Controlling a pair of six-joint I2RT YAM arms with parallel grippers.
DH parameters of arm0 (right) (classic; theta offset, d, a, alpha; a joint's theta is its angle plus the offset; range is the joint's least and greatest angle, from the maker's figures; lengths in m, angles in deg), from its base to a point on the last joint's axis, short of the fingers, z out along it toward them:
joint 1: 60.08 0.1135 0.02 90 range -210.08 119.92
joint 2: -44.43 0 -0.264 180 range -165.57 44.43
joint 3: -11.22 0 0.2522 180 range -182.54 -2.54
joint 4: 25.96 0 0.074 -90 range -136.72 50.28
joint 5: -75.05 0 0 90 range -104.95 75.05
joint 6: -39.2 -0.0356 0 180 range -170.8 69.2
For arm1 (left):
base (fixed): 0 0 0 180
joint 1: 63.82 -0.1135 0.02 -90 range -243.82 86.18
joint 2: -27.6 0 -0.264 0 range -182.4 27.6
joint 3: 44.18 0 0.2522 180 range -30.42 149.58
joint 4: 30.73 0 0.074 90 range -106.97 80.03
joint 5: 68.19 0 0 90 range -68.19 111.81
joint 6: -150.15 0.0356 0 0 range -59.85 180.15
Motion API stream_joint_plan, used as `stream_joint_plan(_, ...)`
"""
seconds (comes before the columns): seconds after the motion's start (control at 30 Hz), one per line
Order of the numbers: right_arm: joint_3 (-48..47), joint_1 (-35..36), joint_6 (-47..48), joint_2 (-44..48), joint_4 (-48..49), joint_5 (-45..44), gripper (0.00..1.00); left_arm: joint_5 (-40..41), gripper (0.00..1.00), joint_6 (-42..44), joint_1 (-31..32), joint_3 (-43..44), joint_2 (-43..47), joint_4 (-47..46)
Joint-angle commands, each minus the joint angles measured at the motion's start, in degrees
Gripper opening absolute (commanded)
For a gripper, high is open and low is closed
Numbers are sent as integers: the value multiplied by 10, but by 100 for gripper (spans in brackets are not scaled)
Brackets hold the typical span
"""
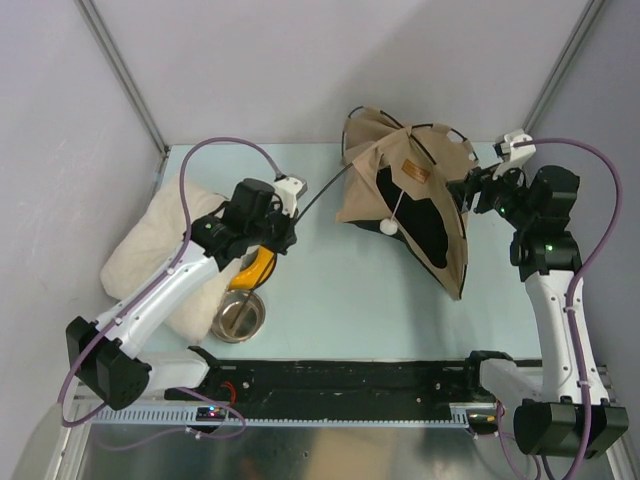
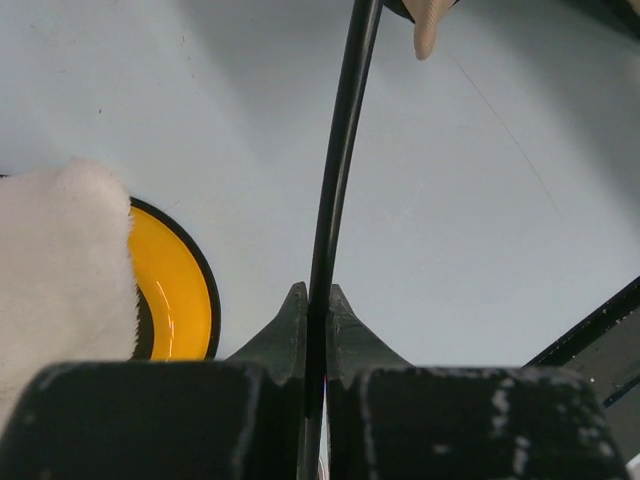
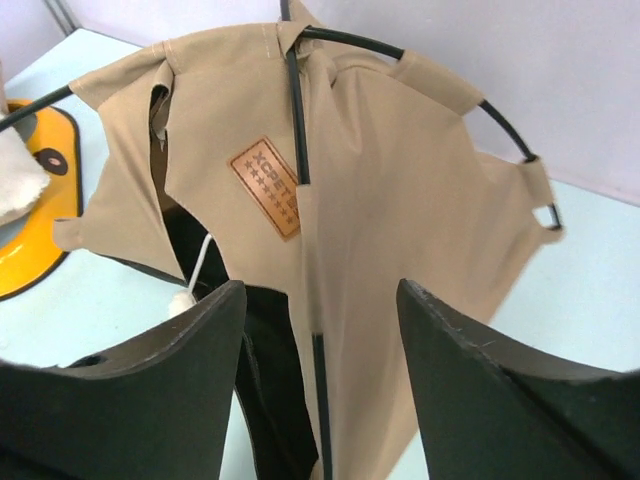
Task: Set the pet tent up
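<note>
The tan pet tent [image 1: 405,195] stands half raised at the back middle of the table, with a brown label patch [image 1: 413,171] and a white pom-pom [image 1: 388,228]. A thin black pole [image 1: 322,189] runs from its left side to my left gripper [image 1: 290,215]. In the left wrist view the left gripper [image 2: 317,300] is shut on that pole [image 2: 338,170]. My right gripper [image 1: 468,192] is open at the tent's right side. In the right wrist view the right gripper [image 3: 320,300] has its jaws wide apart around the tent fabric [image 3: 400,190] and a pole [image 3: 320,400].
A cream fluffy pillow [image 1: 150,255] lies at the left. The yellow double-bowl holder [image 1: 252,270] with a metal bowl [image 1: 238,315] sits beside it, under my left arm. The yellow holder also shows in the left wrist view [image 2: 170,290]. A black rail [image 1: 350,380] runs along the near edge.
</note>
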Motion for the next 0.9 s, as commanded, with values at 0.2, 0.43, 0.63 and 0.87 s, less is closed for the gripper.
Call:
stream_joint_plan(0.2,-16,2,-131,86,27,30,83,-62,0,-61,-3,71,-16,-12)
stream_joint_plan(0.43,0,198,-255,142,-13,-107,78,-82,0,-78,16,99,-31,-12)
stream_joint_plan(0.63,124,442,-355,186,72,-256,78,-78,0,-147,38,133,-42,-13)
stream_joint_plan(0.87,209,665,-377,129,178,-416,80,-50,0,-208,69,156,-54,-16)
